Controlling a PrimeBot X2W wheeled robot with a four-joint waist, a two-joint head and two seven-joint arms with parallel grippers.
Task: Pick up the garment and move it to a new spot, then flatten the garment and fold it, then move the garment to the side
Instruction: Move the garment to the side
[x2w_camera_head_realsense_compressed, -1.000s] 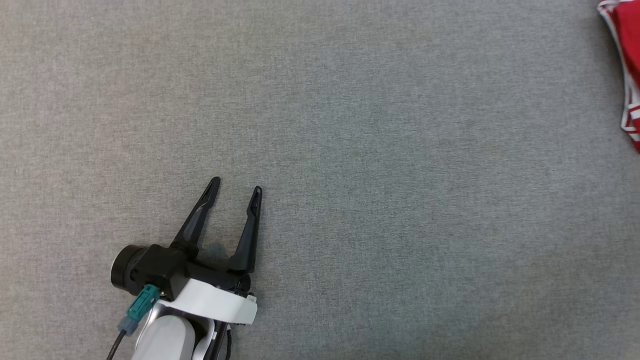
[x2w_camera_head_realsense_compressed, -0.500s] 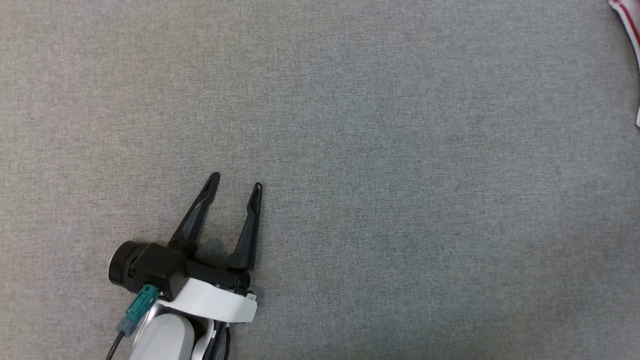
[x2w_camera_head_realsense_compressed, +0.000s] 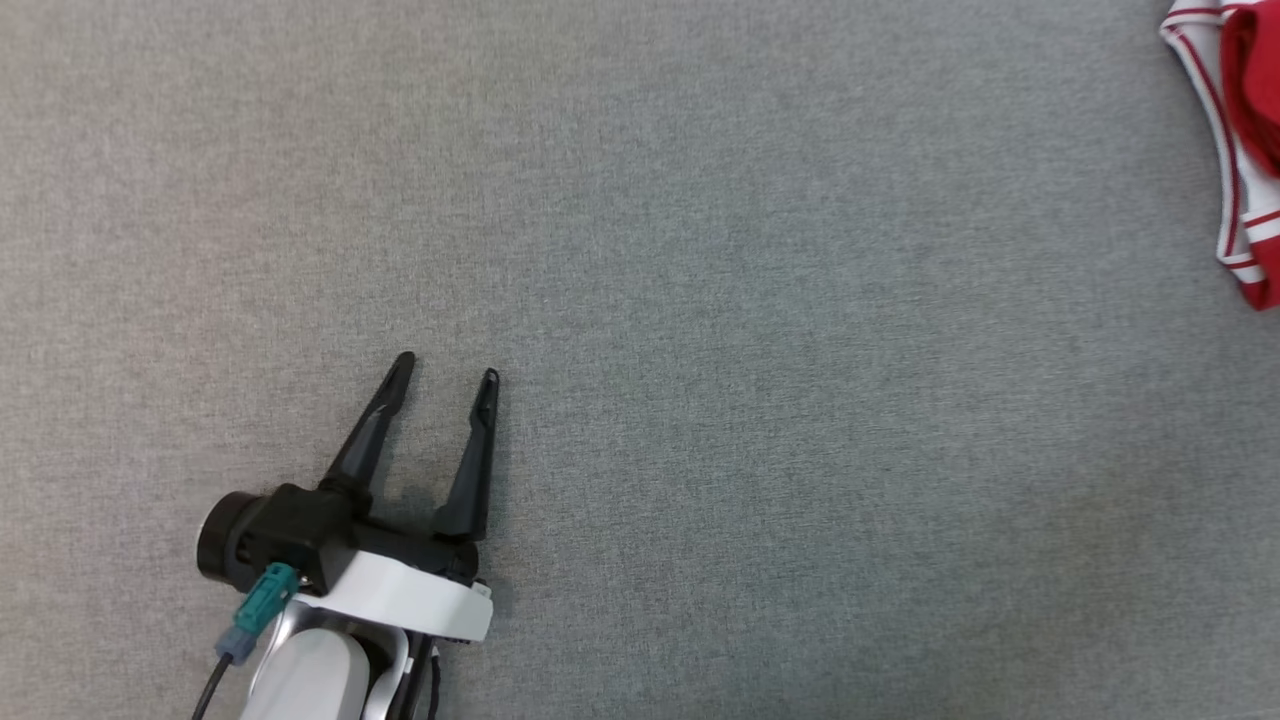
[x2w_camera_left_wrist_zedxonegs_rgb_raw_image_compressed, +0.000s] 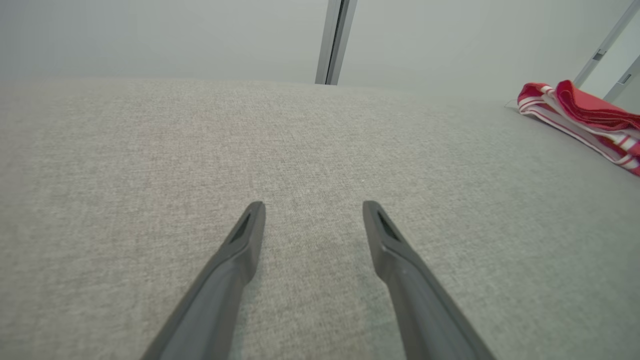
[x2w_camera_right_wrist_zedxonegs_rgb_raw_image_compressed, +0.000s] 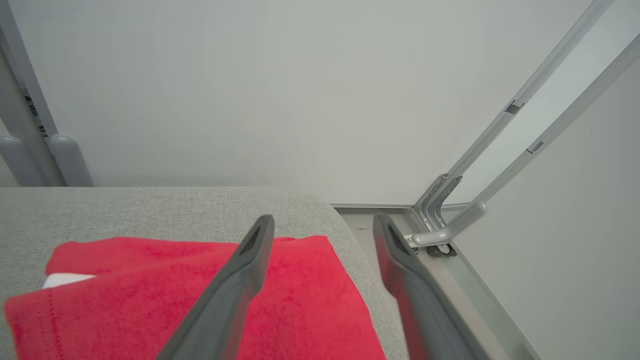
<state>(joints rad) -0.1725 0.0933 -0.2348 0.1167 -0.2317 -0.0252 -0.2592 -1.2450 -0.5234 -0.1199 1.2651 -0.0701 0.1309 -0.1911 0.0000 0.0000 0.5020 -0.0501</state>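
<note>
Right now the left gripper (x2w_camera_head_realsense_compressed: 446, 366) sits low over the gray fabric surface (x2w_camera_head_realsense_compressed: 760, 300), lower left in head view. Its fingers are spread with nothing between them. The garment (x2w_camera_head_realsense_compressed: 1250, 100), red with white striped trim, lies folded at the far right edge of head view, well apart from the left gripper. In right wrist view the right gripper (x2w_camera_right_wrist_zedxonegs_rgb_raw_image_compressed: 324, 217) is also spread and empty. One finger is over the red cloth, the other past the surface's rounded corner. Can't tell if it touches the cloth.
</note>
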